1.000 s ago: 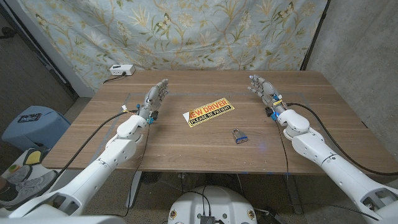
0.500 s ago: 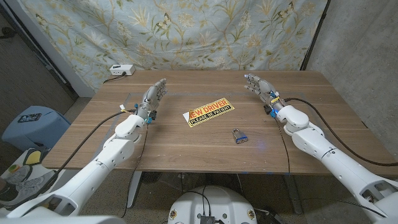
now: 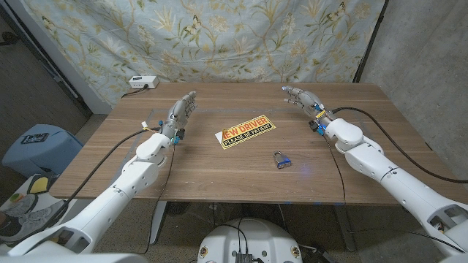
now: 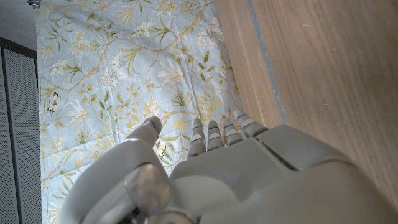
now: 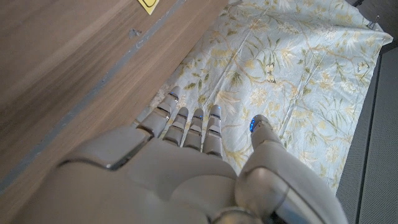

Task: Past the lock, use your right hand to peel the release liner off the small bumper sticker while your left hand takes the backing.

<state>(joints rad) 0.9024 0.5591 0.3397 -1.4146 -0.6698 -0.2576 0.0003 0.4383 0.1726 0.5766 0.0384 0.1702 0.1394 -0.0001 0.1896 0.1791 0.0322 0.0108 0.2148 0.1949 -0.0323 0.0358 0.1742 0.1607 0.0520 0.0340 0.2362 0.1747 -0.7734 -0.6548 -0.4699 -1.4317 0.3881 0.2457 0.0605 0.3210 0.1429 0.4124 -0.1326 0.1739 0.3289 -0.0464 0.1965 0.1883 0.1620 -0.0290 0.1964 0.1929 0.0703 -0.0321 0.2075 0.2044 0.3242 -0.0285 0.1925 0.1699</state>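
A yellow bumper sticker [image 3: 248,131] with red and black lettering lies flat near the middle of the wooden table [image 3: 219,172]. A small padlock [image 3: 281,159] with a blue body sits nearer the front, to the sticker's right. My right hand [image 3: 301,99] hovers open at the back right, fingers stretched toward the back left, well apart from the sticker. My left hand [image 3: 181,113] stands open to the sticker's left, fingers pointing away from me. A yellow corner of the sticker [image 5: 148,5] shows in the right wrist view, beyond my right hand [image 5: 186,162]. My left hand [image 4: 205,174] holds nothing.
A small white box [image 3: 142,82] with a cable sits at the table's back left corner. A floral cloth [image 3: 219,36] hangs behind the table. Black cables run along both arms. A blue bin [image 3: 40,146] stands on the floor at the left.
My right hand has swung leftward and slightly back, toward the sticker's side. The left hand, sticker and padlock have stayed put.
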